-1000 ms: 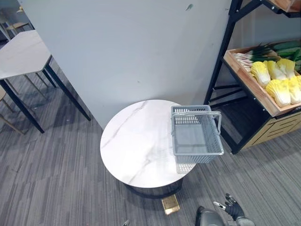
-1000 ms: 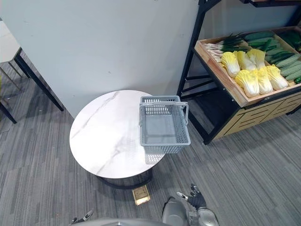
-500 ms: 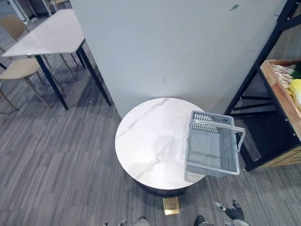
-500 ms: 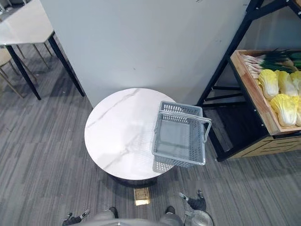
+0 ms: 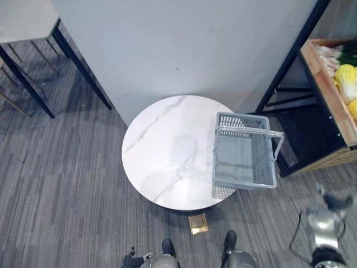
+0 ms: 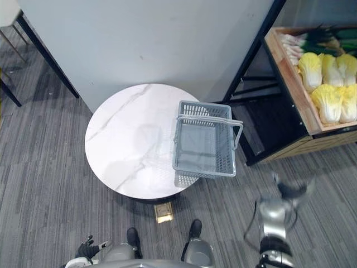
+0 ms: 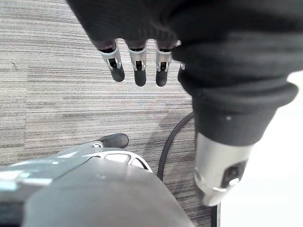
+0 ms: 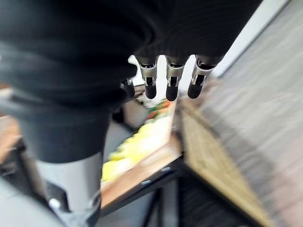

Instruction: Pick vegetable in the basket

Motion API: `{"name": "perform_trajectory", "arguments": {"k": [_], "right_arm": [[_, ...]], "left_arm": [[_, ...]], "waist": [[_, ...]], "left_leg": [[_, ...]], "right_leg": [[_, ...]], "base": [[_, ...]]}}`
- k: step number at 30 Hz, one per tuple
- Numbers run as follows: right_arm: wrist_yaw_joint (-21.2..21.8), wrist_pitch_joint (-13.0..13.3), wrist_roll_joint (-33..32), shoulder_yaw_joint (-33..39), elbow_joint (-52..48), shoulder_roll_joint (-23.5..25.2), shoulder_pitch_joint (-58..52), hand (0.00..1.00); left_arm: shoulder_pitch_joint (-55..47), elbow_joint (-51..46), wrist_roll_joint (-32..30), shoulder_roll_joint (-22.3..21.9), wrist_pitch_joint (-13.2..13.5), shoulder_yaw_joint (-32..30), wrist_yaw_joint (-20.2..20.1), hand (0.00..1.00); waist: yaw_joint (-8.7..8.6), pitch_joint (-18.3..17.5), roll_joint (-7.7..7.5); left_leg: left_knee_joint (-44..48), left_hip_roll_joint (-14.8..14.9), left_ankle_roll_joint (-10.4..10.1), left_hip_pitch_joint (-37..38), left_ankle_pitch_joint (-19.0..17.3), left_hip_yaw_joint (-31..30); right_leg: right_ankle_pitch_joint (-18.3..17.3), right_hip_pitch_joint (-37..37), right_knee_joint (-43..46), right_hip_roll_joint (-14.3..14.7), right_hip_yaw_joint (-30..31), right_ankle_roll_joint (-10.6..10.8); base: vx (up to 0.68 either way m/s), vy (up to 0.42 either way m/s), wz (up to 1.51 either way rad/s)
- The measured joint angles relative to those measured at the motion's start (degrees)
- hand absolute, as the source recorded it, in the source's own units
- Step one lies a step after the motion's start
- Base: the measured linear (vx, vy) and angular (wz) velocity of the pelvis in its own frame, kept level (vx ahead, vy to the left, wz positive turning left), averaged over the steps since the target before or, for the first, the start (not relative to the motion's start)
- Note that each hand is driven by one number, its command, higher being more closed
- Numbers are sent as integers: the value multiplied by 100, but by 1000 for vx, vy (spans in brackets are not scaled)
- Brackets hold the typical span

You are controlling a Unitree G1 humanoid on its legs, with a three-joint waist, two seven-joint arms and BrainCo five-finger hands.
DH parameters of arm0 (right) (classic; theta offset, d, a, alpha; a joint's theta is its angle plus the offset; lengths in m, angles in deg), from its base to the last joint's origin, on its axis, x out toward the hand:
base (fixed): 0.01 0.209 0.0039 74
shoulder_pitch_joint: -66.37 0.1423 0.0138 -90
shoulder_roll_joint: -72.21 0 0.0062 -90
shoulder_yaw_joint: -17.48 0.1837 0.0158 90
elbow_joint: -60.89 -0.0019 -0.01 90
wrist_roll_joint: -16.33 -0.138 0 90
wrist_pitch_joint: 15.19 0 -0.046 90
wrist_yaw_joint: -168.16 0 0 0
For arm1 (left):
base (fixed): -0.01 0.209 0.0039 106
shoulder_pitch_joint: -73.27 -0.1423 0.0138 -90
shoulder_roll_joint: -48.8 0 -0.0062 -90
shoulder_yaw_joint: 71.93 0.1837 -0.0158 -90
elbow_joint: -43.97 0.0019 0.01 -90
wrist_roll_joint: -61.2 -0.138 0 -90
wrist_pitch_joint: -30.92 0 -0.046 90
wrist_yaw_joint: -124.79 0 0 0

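left eye: grey basket [image 5: 244, 180] sits empty at the right edge of the round table [image 5: 162, 156].

right eye: yellow cabbages [image 6: 329, 100] lie in the wooden crate [image 6: 290, 84], well apart from the basket. my right hand [image 6: 290, 192] is raised beside the shelf.

left wrist: left hand [image 7: 137, 66] fingers straight, empty, over floor.

right wrist: fingers [image 8: 171, 85] relaxed, holding nothing, cabbages ahead.

i judge this the reach step. next i'd need to close round one cabbage.

A round white marble table [image 5: 162, 156] stands on grey striped carpet [image 5: 61, 190] before a pale wall [image 5: 184, 44].
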Motion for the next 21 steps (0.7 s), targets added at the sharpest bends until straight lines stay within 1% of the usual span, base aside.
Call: {"name": "perform_trajectory", "arguments": {"k": [1,2,3,6,7,8,9,11,13,15,19,21], "right_arm": [[75,-18,183,-155,-271,-91,80,0],[930,71,1376,-1171,-978,-815,729,0],[1035,113,1498,-1182,-977,-867,798,0],[1133,163,1521,-1319,-969,-933,831,0],[1153,152,1516,-1542,-968,-1062,917,0],[1312,187,1552,-2069,-968,-1449,1133,0],[1673,288,1710,-2531,-969,-1842,1412,0],[2026,384,1760,-2836,-969,-2071,1685,0],[2386,433,1751,-2869,-912,-2099,1900,0],[2585,439,1746,-2877,-771,-2170,2048,0],[2916,477,1753,-3140,-485,-2364,2141,0],[3022,497,1756,-3156,-292,-2375,2154,0]], "left_arm": [[9,-42,2,5,-27,2,0,0],[81,-128,13,52,-236,95,-74,0],[83,-134,14,50,-237,97,-94,0],[80,-136,15,71,-245,94,-98,0],[70,-150,16,82,-242,96,-99,0],[71,-159,11,100,-243,98,-97,0],[73,-173,12,105,-234,102,-95,0],[74,-180,12,108,-226,104,-96,0],[77,-192,15,49,-181,104,-114,0],[74,-244,15,39,-164,105,-133,0],[65,-290,143,41,-90,145,-137,0],[31,-293,166,35,-90,155,-138,0]], "waist": [[5,22,3],[80,123,-37],[79,129,-28],[74,176,-70],[88,209,-72],[72,264,-101],[78,308,-112],[109,338,-106],[195,381,-52],[201,414,-22],[211,415,-21],[213,415,-21]], "left_leg": [[0,2,0,-17,1,-1],[-1,50,-6,-40,-6,-64],[1,52,-5,-75,-6,-127],[5,44,-1,-96,-8,-165],[6,40,0,-103,-8,-171],[9,7,10,-112,-12,-170],[29,-18,13,-141,-11,-171],[92,-17,16,-211,-8,-214],[104,-5,43,-254,19,-286],[104,-8,58,-335,74,-373],[105,-14,69,-393,129,-479],[101,-28,79,-395,157,-491]], "right_leg": [[11,-15,-2,7,9,-13],[63,-10,-3,62,28,-81],[111,-17,-8,63,19,-125],[195,-21,-10,48,25,-119],[223,-21,-11,38,31,-86],[226,-22,-37,11,35,-82],[231,-25,-82,-7,29,-75],[232,-36,-105,-10,6,-73],[232,-23,-148,6,-20,-73],[232,-41,-154,0,-93,-73],[232,-31,-156,-5,-164,-73],[231,-29,-159,-13,-164,-73]], "base": [[106,-24,9],[112,-14,17],[106,-7,24],[15,25,7],[-26,31,-2],[-50,23,-2],[-53,8,0],[-41,-16,6],[-46,-42,11],[-48,-33,21],[-38,-11,13],[-42,-1,3]]}}
